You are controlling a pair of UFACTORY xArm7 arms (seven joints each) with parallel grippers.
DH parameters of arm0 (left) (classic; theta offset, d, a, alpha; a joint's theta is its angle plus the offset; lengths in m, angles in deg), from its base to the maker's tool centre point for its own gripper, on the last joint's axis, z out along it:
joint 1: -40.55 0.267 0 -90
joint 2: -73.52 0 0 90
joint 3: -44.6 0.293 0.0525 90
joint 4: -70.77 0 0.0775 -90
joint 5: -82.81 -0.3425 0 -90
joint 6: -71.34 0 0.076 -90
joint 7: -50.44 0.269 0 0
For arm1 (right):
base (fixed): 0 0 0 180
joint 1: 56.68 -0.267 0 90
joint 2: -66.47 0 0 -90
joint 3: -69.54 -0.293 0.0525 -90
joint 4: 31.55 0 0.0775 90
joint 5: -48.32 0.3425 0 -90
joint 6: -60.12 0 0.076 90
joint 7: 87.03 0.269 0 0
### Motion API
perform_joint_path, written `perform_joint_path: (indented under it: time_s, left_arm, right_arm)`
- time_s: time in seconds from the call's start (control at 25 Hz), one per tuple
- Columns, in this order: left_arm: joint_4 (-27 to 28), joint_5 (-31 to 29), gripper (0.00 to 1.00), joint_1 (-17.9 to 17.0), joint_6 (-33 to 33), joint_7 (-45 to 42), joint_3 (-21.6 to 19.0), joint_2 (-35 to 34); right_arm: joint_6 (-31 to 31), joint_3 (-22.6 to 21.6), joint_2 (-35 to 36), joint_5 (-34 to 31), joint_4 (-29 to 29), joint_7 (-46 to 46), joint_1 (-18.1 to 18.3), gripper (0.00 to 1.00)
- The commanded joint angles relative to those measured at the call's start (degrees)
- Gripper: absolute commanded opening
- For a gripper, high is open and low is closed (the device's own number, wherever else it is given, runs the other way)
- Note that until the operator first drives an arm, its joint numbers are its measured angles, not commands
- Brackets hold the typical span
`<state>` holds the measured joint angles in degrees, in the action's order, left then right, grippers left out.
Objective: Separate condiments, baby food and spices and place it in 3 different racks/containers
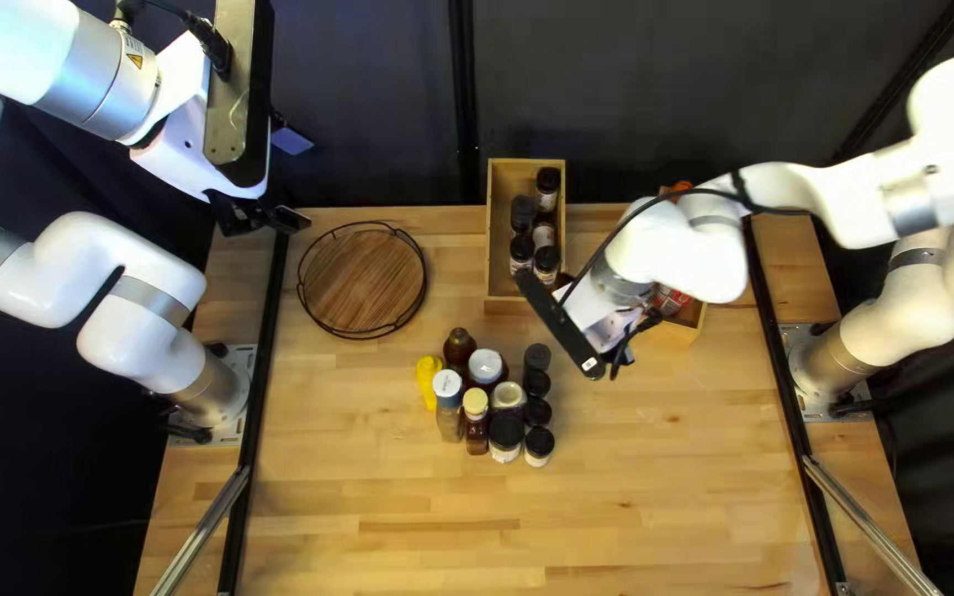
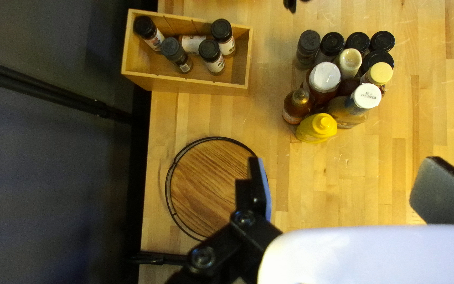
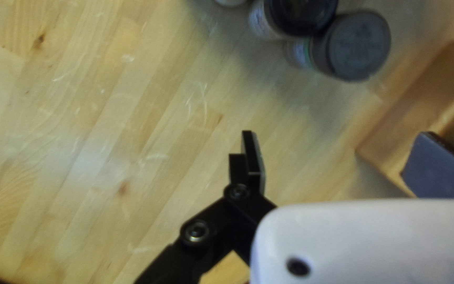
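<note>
Jars (image 2: 215, 62) number five inside one wooden box (image 2: 185, 84), near one round tray (image 2: 200, 181).

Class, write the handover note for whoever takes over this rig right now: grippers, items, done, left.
Left gripper: open, holding nothing.
Right gripper: open, holding nothing.
Done: five spice jars are in the long wooden box. Another wooden box, partly hidden by the right arm, contains something red.
Left: five black-capped jars, the yellow squeeze bottle and other bottles stand clustered on the table; none is on the round wooden tray.
</note>
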<state>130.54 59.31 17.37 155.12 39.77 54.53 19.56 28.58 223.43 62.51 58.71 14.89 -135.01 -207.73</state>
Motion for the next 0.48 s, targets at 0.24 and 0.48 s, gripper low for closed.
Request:
perform_joint_path:
  time_s: [0.24,0.48]
  left_arm:
    - [0.0,0.0,1.0,0.0,0.0,0.0,0.0,0.0]
    - [0.0,0.0,1.0,0.0,0.0,0.0,0.0,0.0]
  right_arm:
    - [2.4,0.1,-5.6,0.1,3.3,-2.6,0.3,0.99]
    - [2.6,0.0,-7.7,0.4,4.7,-3.8,0.5,0.01]
